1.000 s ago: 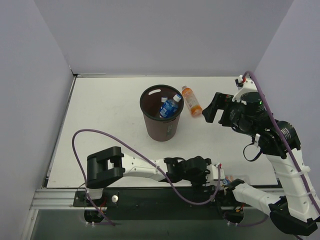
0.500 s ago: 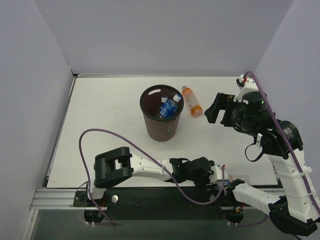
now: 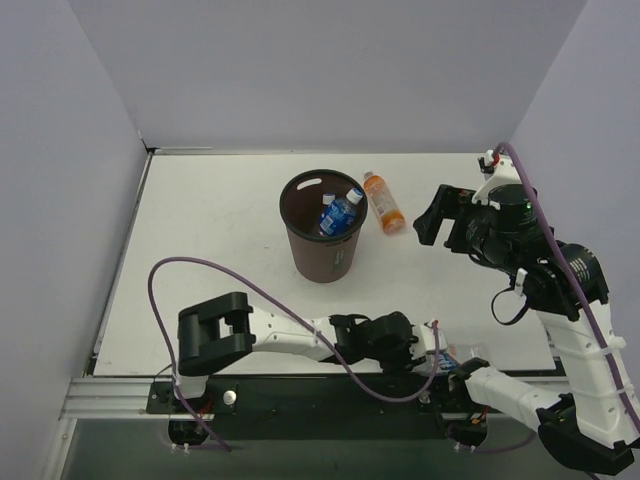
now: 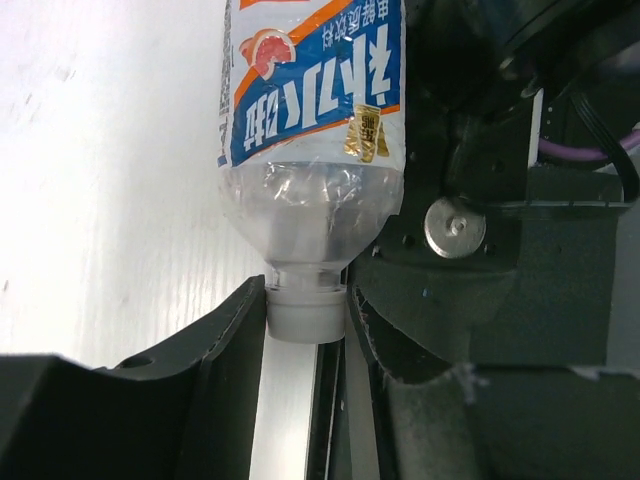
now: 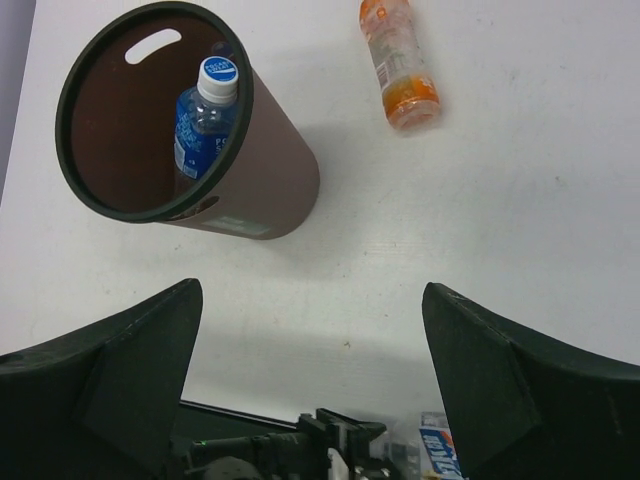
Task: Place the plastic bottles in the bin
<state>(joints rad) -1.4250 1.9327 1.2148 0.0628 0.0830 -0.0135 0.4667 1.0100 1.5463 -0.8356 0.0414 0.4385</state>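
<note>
Plainly, the left gripper (image 4: pixel 303 290) is clenched on the cap (image 4: pixel 305 320) of the near bottle (image 4: pixel 312 120), one finger pressed to each side of it. The grip at the cap makes sense. The bottle lies along the table's (image 3: pixel 220 260) near edge, hard against the dark mount (image 4: pixel 470 250) of the arms, and the narrow neck is the part the fingers can close around without hitting that hardware.

The right gripper (image 3: pixel 432 217) hangs high above the table with its jaws spread wide and nothing between them. It looks down on the orange bottle (image 3: pixel 383 203), which lies on its side just right of the bin (image 3: pixel 322 258) and apart from it. I judge that this one is the right arm's to fetch. The blue bottle (image 3: pixel 338 213) is already inside the bin.

Only the left wrist view proves the grasp. From above, the arm's own wrist and cables cover the near bottle, leaving a sliver of it at the table's edge. The right wrist view looks down into the bin, where the blue bottle leans cap-up against the wall, and it catches a corner of the near bottle's label at its lower edge. The view from above shows a fourth bottle beside the blue one; whether another lies deeper in the bin, I cannot tell.
</note>
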